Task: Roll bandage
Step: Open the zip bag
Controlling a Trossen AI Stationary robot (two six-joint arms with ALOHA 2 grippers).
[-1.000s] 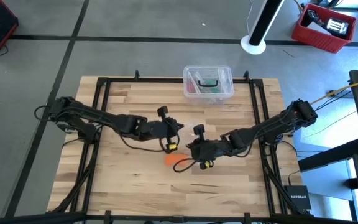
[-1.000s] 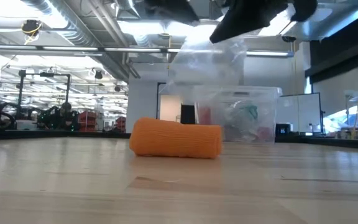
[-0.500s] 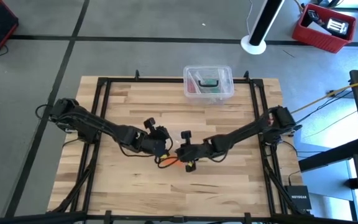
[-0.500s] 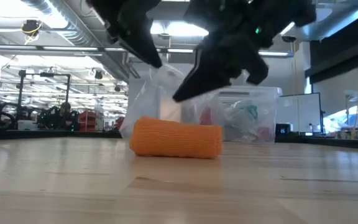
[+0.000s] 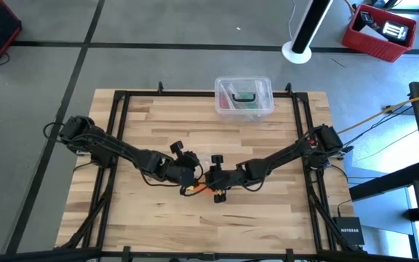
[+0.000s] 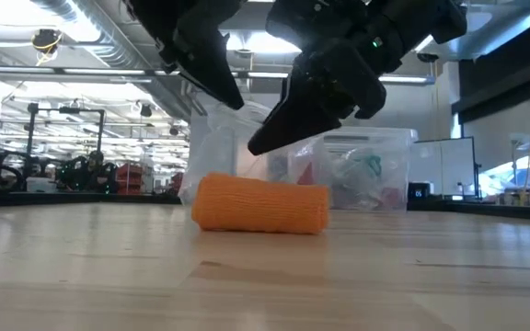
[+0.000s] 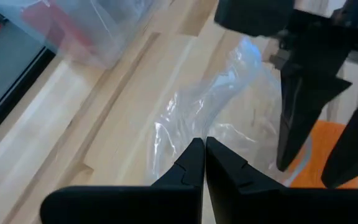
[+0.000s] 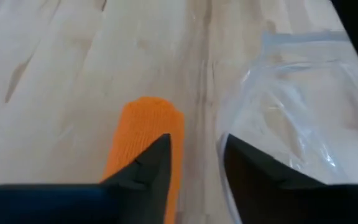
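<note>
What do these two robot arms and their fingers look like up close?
Both arms are dark, near black, built of slim jointed segments with thin cables running along them. The left gripper ends in two flat black fingers tapering to points. The right gripper has similar dark angular fingers. A small green light glows on one wrist in the low view.

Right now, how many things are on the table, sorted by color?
Orange: 1, the rolled bandage.
See-through: 2, the clear plastic box at the far edge and the crinkly clear plastic bag pinched by the left hand.
Black: 2, the left hand and the right hand, which hangs open right by the bandage.
Total: 5.
</note>
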